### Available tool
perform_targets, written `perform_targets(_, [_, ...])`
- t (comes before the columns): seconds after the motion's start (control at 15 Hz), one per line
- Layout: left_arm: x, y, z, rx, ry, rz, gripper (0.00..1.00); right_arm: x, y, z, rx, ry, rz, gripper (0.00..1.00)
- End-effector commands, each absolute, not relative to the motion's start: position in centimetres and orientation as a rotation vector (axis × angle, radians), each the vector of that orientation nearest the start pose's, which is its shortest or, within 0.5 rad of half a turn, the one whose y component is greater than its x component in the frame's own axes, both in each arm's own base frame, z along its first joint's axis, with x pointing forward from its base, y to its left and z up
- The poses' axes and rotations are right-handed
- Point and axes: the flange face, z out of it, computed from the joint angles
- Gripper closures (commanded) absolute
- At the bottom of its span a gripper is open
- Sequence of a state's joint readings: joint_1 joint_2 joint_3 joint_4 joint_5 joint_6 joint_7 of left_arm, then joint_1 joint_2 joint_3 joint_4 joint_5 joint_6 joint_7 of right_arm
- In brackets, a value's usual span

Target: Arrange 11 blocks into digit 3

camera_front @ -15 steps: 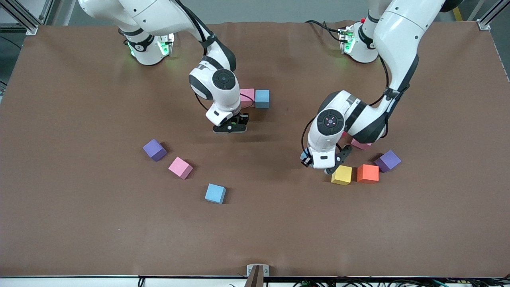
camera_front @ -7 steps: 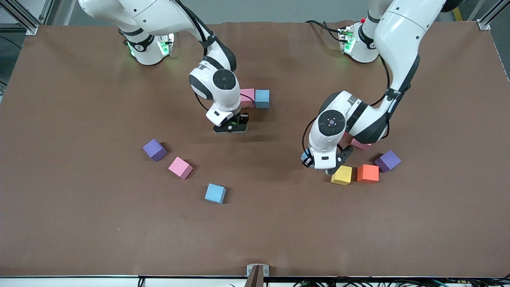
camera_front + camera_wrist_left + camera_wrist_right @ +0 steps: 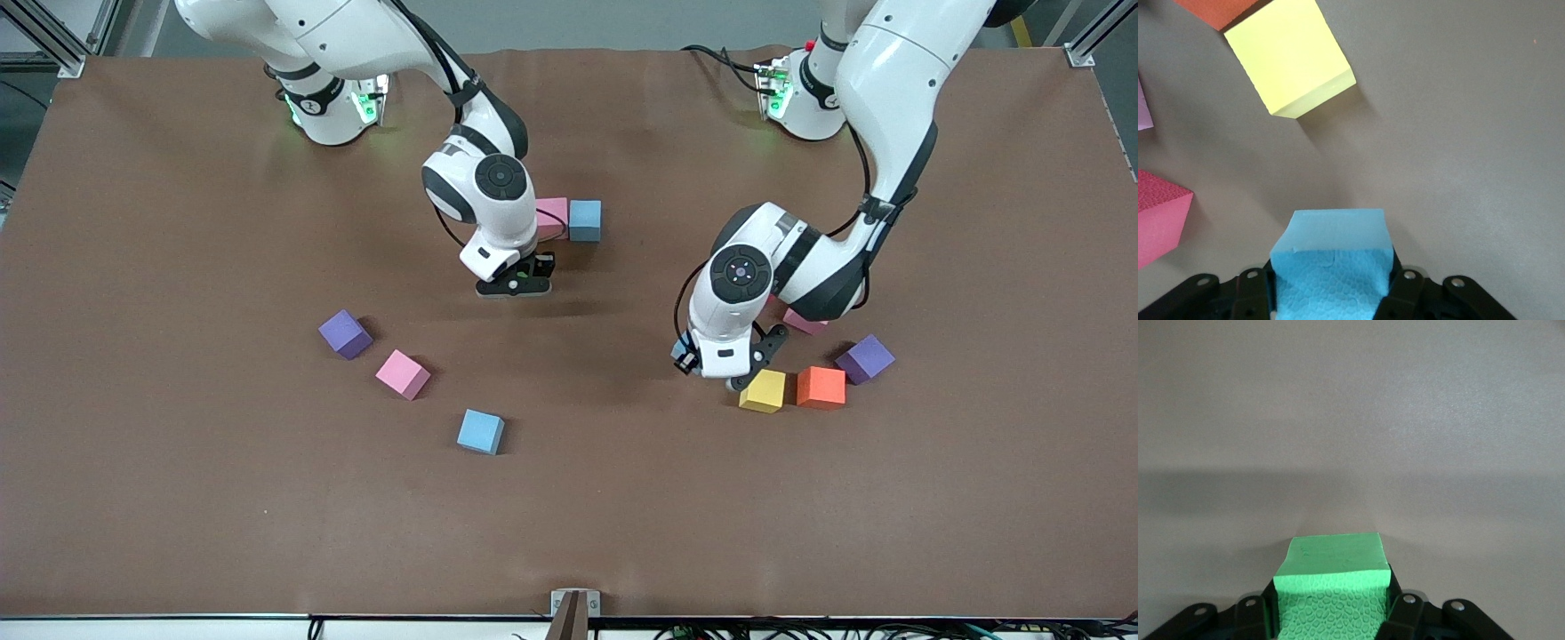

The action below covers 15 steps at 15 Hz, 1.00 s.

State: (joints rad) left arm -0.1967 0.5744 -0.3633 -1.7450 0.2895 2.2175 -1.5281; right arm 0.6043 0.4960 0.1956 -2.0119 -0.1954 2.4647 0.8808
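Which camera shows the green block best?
The right wrist view: the green block fills the foreground, pinched in the right tool. The front view shows only a green sliver under that tool. The left wrist view doesn't show it.

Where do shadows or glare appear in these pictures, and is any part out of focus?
Front view: soft arm shadows on the mat, green base-light glow, no glare. Left wrist view: yellow cube throws a soft shadow; held blue cube sharp. Right wrist view: a broad shadow band past the green cube.

2 purple cubes [image 3: 344,334] [image 3: 865,359] rest on the brown table [image 3: 178,489], well apart.
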Motion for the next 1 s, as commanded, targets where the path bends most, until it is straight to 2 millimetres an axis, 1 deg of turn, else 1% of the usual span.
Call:
perform_targets(0.0, [57.63,-32.2,27.16,-2.805,-1.248,0.035,0.55,41.39,43.09,19.77,-3.206,-0.105,0.021,0.95])
perform_targets(0.27, [57.71,-32.22,27.19,-2.806,-1.25,0.034,0.55,41.33,43.15,19.78,-3.205,-0.1,0.021,0.95])
perform_targets(0.47, [57.69,-32.21,27.08,-2.804,-1.249,0.037,0.55,41.54,43.34,19.99,-3.2,-0.091,0.013,0.92])
perform_targets(0.93, [57.8,-32.15,26.82,-2.806,-1.243,0.04,0.55,41.62,43.42,20.08,-3.196,-0.086,0.006,0.91])
